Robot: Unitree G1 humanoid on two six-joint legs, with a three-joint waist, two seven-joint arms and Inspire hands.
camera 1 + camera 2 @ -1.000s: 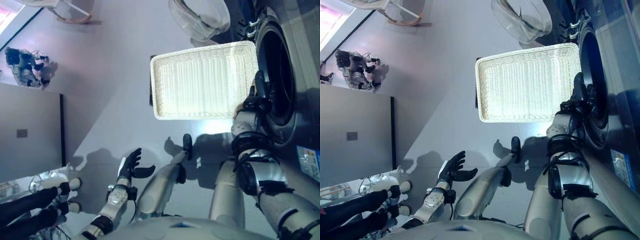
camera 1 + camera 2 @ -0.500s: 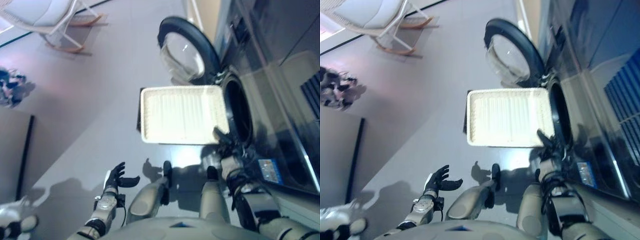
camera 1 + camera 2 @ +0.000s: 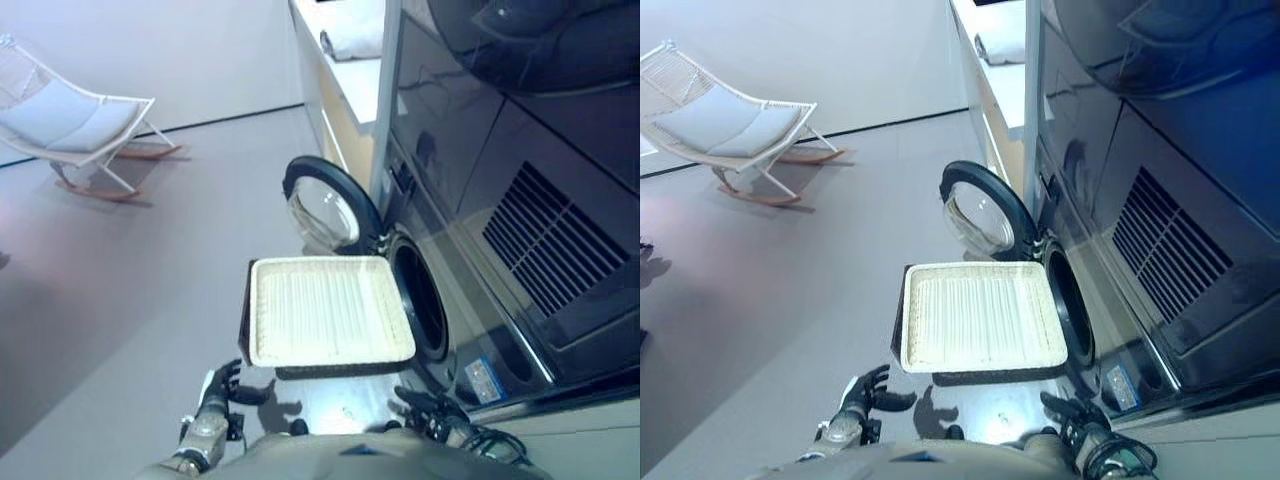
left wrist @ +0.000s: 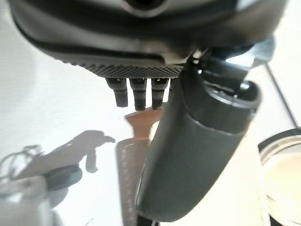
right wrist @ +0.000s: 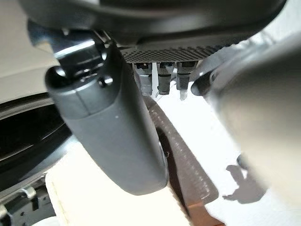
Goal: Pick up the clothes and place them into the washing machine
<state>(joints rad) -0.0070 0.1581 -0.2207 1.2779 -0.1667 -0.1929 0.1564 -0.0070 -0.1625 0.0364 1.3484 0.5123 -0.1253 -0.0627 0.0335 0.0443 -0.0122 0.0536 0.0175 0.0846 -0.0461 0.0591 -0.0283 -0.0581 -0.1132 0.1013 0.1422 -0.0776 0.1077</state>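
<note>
The shallow white wicker basket (image 3: 330,312) rests on the low dark brown box (image 3: 330,372) in front of the washing machine; its inside is bare wicker. The machine's drum mouth (image 3: 424,300) is dark and open, and the round door (image 3: 322,208) is swung out behind the basket. My left hand (image 3: 222,385) hangs open over the floor, left of the box. My right hand (image 3: 1070,412) is open with its fingers spread, low in front of the machine and near the basket's near right corner. Both hands are empty in their wrist views, left (image 4: 197,150) and right (image 5: 113,132).
A white rocking chair (image 3: 72,125) stands far back on the left of the grey floor. A white counter with a folded grey cloth (image 3: 352,42) runs behind the machine. Dark panels with a vent grille (image 3: 555,245) rise on the right.
The camera has tilted up, so the whole picture has shifted. My right hand has drawn back from the drum's rim to below the basket's near edge. My left hand stays open.
</note>
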